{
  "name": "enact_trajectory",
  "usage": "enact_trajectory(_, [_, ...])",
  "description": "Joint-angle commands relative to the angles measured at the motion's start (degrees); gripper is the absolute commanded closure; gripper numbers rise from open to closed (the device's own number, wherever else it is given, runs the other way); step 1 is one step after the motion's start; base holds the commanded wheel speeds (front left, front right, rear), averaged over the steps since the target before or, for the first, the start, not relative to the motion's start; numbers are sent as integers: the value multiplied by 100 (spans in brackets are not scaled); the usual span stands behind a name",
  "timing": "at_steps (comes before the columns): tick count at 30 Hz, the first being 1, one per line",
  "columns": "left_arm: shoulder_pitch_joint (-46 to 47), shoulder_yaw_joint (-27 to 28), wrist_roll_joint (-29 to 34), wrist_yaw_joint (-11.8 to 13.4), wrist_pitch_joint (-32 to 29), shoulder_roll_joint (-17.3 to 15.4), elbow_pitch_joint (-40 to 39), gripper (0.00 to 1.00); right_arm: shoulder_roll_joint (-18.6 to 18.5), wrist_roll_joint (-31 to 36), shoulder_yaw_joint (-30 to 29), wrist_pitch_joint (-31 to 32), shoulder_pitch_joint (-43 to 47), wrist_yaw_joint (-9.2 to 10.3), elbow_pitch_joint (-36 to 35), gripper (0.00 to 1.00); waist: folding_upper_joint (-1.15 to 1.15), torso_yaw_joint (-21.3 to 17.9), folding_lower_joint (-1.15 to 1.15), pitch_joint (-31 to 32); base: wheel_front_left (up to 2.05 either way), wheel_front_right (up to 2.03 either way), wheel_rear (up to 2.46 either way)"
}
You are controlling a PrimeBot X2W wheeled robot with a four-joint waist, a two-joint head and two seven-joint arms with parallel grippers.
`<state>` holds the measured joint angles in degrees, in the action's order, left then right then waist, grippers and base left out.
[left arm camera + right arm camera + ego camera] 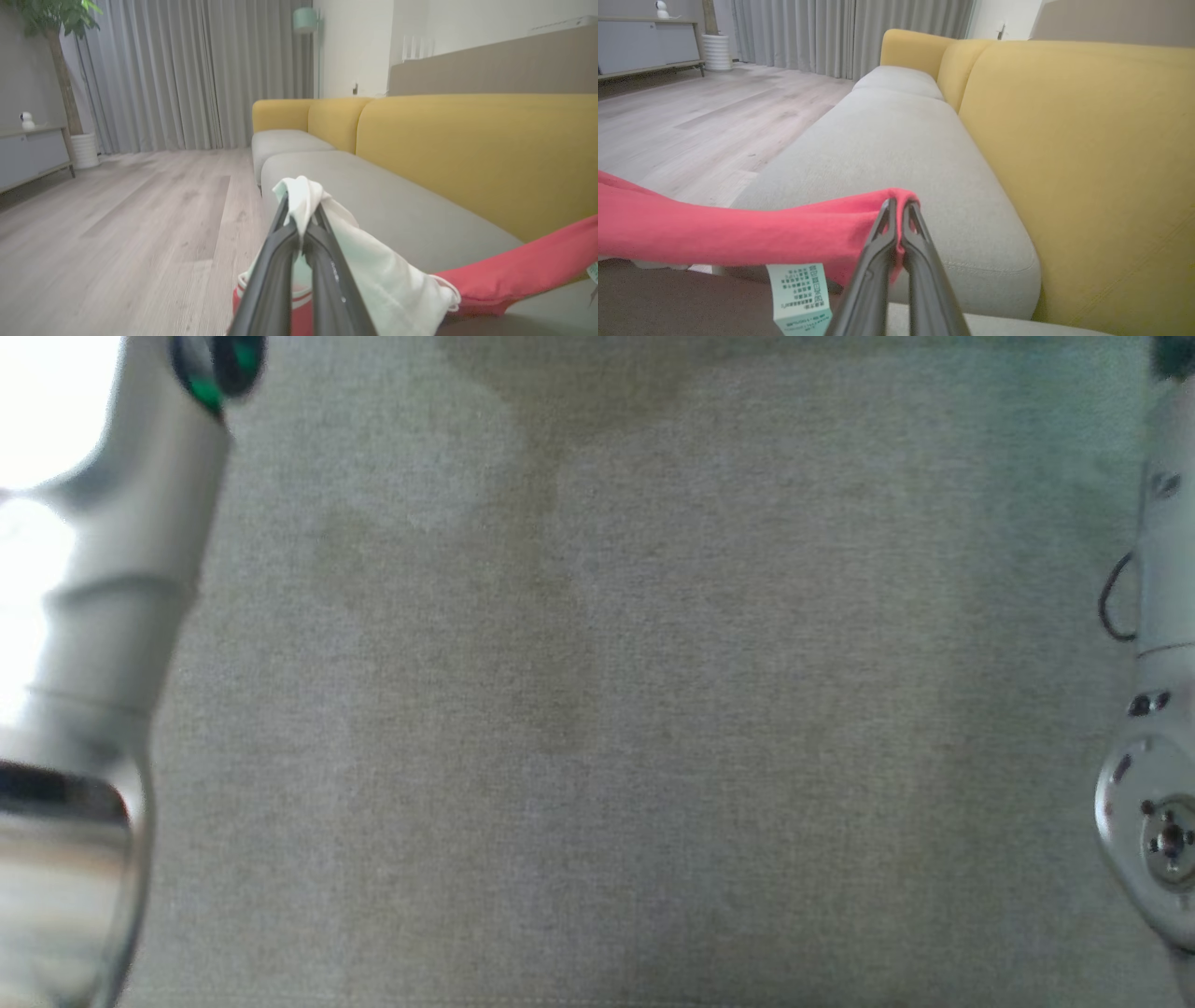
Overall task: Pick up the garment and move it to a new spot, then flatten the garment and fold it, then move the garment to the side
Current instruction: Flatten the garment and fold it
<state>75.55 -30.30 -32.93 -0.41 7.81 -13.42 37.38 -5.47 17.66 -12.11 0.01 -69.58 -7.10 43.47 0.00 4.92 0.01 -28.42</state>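
Head view: grey seat cushion [597, 709] below. Pale left forearm [112, 616] at left edge, right forearm [1158, 616] at right edge.

Left wrist view: left gripper [301, 207] clamped tight on white fold of garment [514, 270]. Red body runs from fingertips off to right, over near part of seat. Yellow backrest [467, 149] at far side.

Right wrist view: right gripper [900, 207] pinched fully together on red edge of garment. Cloth stretches leftward from tips, long axis left-right. Care label [801, 294] hangs beneath.

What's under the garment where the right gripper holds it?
A care label hangs under the garment by the right gripper, with the grey sofa seat below. The cloth hides the seat's front edge.
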Motion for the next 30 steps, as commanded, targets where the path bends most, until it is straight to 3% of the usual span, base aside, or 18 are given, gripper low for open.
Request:
enact_trajectory(1, [-71, 77, -77, -72, 129, -177, -70, 100, 176, 47, 34, -203, 59, -39, -18, 100, 0, 84, -1, -178, 0, 0, 0])
enact_trajectory(12, [-1850, 318, -528, -222, 647, -195, -455, 100, 244, -463, 16, -983, 1015, -39, 486, 100, 0, 66, -1, 45, 0, 0, 0])
enact_trajectory(18, [-3298, 443, -668, -59, 700, -306, -1235, 100, 254, -1061, 161, -1087, 2023, -39, 302, 100, 0, 81, -1, 575, 0, 0, 0])
enact_trajectory(25, [-5198, 490, -793, 408, 681, -567, -2509, 100, 257, -2046, 524, -827, 3731, -39, -699, 100, 0, 87, -1, 1482, 0, 0, 0])
enact_trajectory(29, [-6288, 433, -856, 777, 459, -818, -3406, 100, 258, -2287, 597, -359, 4955, -39, -1776, 100, 0, 111, -1, 1973, 0, 0, 0])
enact_trajectory(30, [-6801, 419, -881, 991, 345, -945, -3859, 100, 258, -2424, 571, -88, 5604, -39, -2415, 100, 0, 129, -1, 2199, 0, 0, 0])
